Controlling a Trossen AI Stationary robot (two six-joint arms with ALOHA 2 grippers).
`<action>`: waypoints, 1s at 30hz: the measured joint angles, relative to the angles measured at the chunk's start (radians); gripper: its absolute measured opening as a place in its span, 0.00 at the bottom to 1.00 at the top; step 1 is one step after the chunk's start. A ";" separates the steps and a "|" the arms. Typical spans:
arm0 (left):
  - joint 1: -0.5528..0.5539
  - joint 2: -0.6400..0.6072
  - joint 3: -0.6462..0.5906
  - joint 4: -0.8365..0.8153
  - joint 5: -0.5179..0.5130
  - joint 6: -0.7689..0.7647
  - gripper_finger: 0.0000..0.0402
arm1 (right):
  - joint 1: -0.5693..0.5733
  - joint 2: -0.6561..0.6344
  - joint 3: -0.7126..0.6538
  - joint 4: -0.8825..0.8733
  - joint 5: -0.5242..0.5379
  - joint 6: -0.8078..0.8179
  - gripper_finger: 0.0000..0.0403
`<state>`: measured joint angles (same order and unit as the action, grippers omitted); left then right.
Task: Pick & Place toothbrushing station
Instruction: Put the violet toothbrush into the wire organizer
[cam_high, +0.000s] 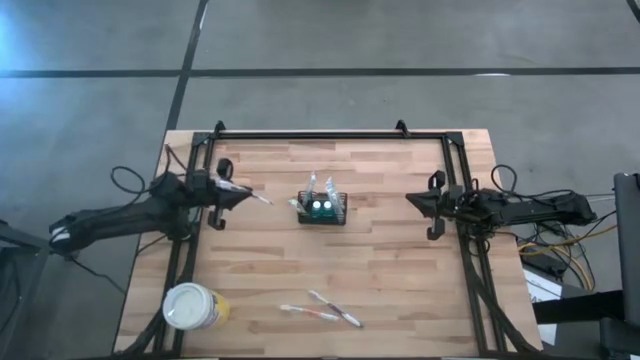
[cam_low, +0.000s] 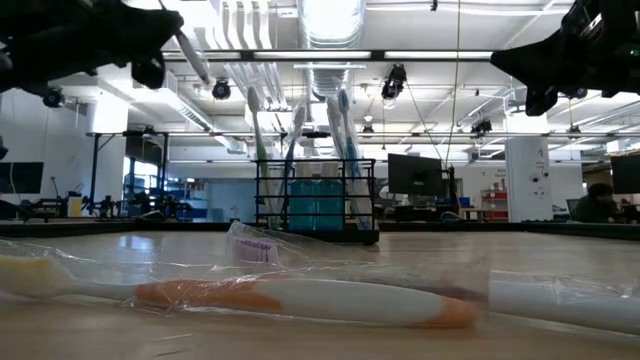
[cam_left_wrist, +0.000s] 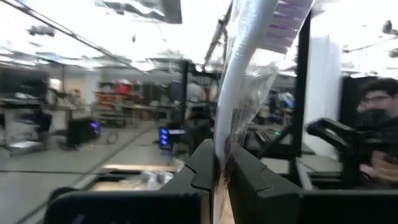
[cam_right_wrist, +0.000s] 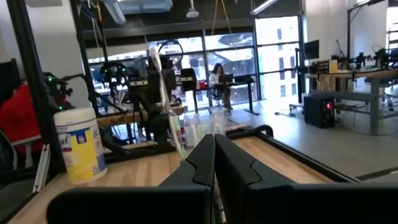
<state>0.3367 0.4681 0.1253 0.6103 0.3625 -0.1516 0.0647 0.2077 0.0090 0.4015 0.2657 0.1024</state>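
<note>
The toothbrushing station, a black wire-mesh caddy (cam_high: 322, 209), stands on the wooden table's middle with several toothbrushes upright in it (cam_low: 318, 195). My left gripper (cam_high: 232, 194) is to its left, above the table, shut on a toothbrush in clear wrapping (cam_high: 256, 198) that points toward the caddy. My right gripper (cam_high: 414, 200) hangs to the caddy's right, shut with nothing in it (cam_right_wrist: 214, 155). Two more wrapped toothbrushes (cam_high: 322, 313) lie flat near the table's front edge. My left gripper pinches the wrapped toothbrush between its two fingers partway along the handle, wrapper and all. The brush (cam_left_wrist: 249, 81) sticks out past the fingertips toward the caddy. It is lifted clear of the table.
A yellow canister with a white lid (cam_high: 190, 306) stands at the front left corner. A black frame (cam_high: 330, 133) runs along the table's far and side edges. Bare wood lies between the caddy and each gripper.
</note>
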 joint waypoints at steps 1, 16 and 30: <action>-0.002 0.030 0.014 0.001 0.006 0.000 0.06 | 0.000 0.000 0.000 0.001 0.000 -0.001 0.02; -0.140 0.350 0.239 0.000 0.179 0.046 0.06 | 0.001 -0.003 0.000 0.006 0.001 -0.005 0.02; -0.273 0.554 0.247 0.001 -0.170 0.165 0.06 | 0.000 -0.003 0.000 0.006 0.000 -0.001 0.02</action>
<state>0.0640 1.0216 0.3721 0.6118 0.1923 0.0133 0.0650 0.2050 0.0093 0.4076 0.2655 0.1018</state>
